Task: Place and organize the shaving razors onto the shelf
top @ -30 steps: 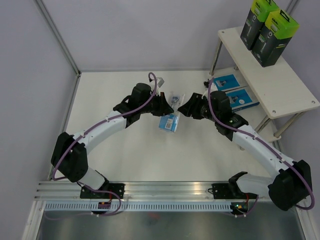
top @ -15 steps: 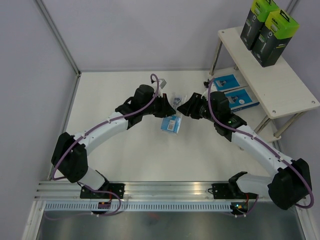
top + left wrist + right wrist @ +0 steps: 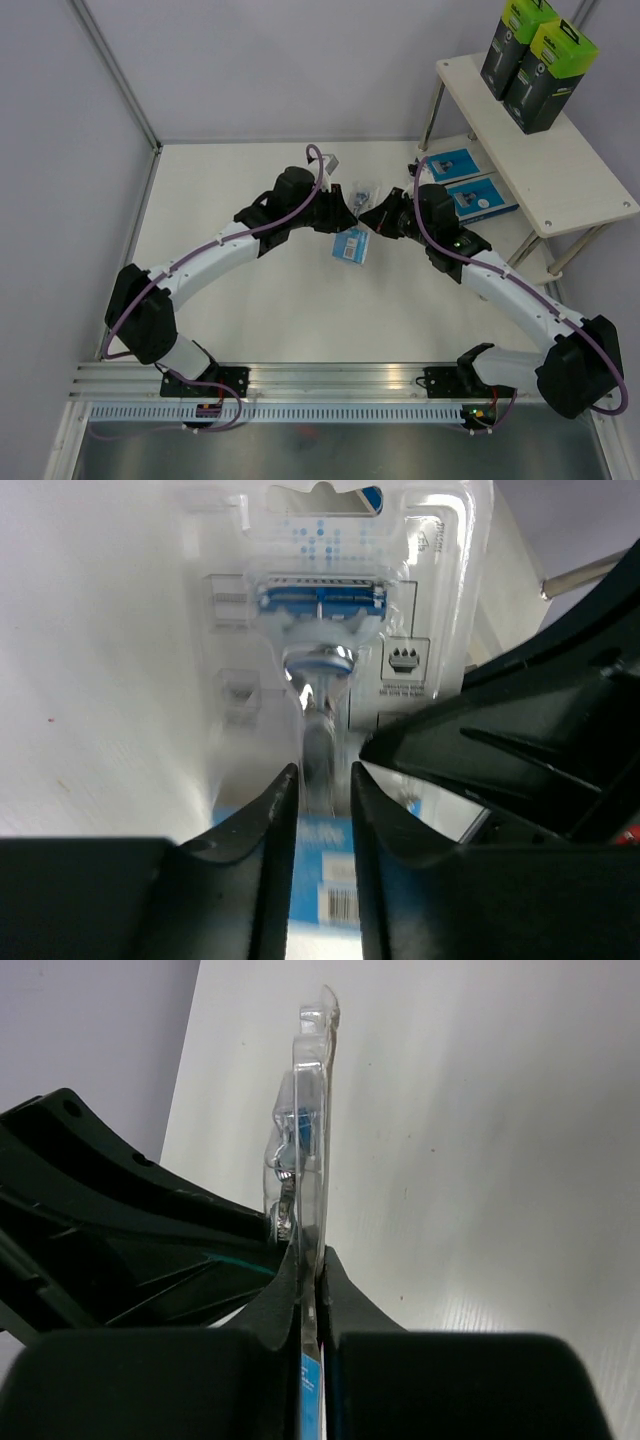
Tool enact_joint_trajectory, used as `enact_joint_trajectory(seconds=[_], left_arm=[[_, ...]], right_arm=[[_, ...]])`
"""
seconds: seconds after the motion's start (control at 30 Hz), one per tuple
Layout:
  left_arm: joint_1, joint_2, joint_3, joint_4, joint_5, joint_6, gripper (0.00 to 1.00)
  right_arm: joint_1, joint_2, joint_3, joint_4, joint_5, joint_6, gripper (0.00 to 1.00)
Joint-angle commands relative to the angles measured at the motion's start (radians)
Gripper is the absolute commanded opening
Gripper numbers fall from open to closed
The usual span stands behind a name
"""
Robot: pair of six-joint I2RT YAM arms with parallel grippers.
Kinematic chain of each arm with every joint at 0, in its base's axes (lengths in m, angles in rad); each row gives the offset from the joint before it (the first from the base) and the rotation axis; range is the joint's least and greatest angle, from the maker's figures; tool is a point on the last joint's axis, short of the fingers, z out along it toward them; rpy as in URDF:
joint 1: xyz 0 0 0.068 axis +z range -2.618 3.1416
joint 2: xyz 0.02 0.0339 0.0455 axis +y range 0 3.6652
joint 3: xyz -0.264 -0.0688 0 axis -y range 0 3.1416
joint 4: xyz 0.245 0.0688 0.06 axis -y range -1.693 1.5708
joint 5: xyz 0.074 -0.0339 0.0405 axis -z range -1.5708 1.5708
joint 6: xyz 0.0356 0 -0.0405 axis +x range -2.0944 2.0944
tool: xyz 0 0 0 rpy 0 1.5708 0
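- Black right gripper [image 3: 310, 1260] is pinched tight on the thin edge of the blister pack [image 3: 308, 1110], near its blue-card end. From that wrist you see the pack edge-on.
- left gripper [image 3: 325, 775] is on the same pack, fingers squeezed in on either side of the razor-handle bulge. So both arms are grasping it at once, and it seems lifted off the table [image 3: 250, 300] between them.
- Looks to me like a mid-air handover, pack going to the right arm since that's the shelf side.
- Next move imo: left lets go and backs straight off before the right swings toward the shelf [image 3: 560, 170], otherwise that flimsy plastic gets twisted.
- What's on the shelf: two black boxes with lime-green tops [image 3: 515, 45] standing upright on the top board, touching each other. Two blue-and-white boxes [image 3: 450, 163] lie flat side by side on the lower board.
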Motion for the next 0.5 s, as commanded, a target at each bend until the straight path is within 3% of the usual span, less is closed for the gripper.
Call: enact_joint_trajectory(seconds=[0.0,0.03,0.13,0.33,0.47], left_arm=[[-0.007,-0.01,0.096,-0.038,-0.022,0.024,0.35],[-0.007,-0.012,0.11,-0.058,-0.036,0.038,0.47],[-0.004,-0.036,0.133,-0.13,-0.113,0.078,0.66],[0.045,-0.099,0.116,-0.18,-0.197,0.08,0.82],[0.137,-0.127,0.034,-0.166,-0.093,-0.11,0.85]], right_arm=[[-0.008,-0.021,0.012,-0.05,0.122,-0.023,0.0],[-0.006,-0.023,0.013,-0.071,0.135,-0.033,0.01],[-0.008,-0.05,0.003,-0.086,0.19,-0.037,0.0],[-0.017,-0.139,-0.048,-0.073,0.279,-0.001,0.0],[-0.034,-0.179,-0.097,-0.033,0.287,0.073,0.0]])
